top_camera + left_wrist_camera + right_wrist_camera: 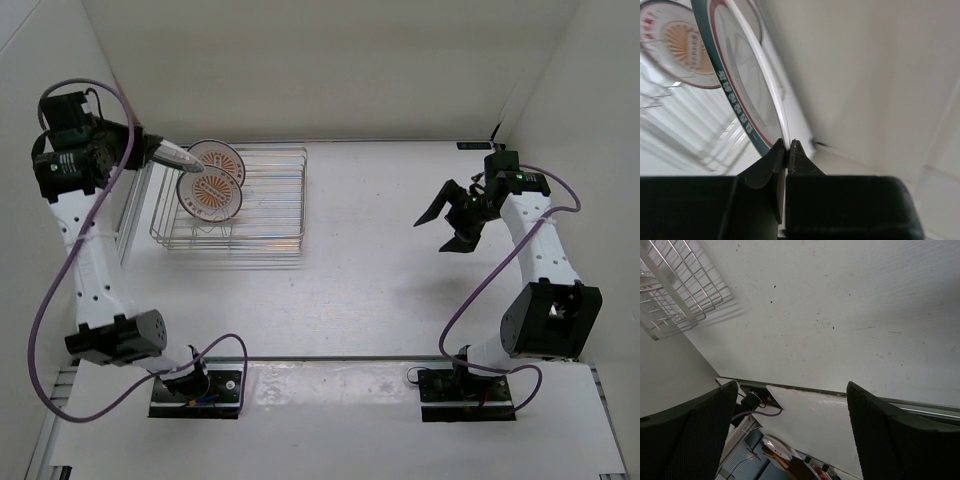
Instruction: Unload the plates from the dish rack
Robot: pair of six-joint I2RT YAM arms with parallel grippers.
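— While the left fingers point(765, 170) pinch the green-rimmed plate point(740, 90) above the left end of the dish rack point(275, 215), what's next?
— Carrying it down to the table, I'd judge; the right fingers point(700, 435) hang open, well apart.

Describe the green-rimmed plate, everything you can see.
The green-rimmed plate is round, white and glossy, like ceramic, with a dark green rim band carrying small marks and a thin red ring inside it. It is held in the air above the left end of the dish rack, its rim pinched by the shut left tool.

Silver wire rack point(278, 192); orange-sunburst white plates point(210, 195); green-rimmed, red-ringed plate point(747, 90).
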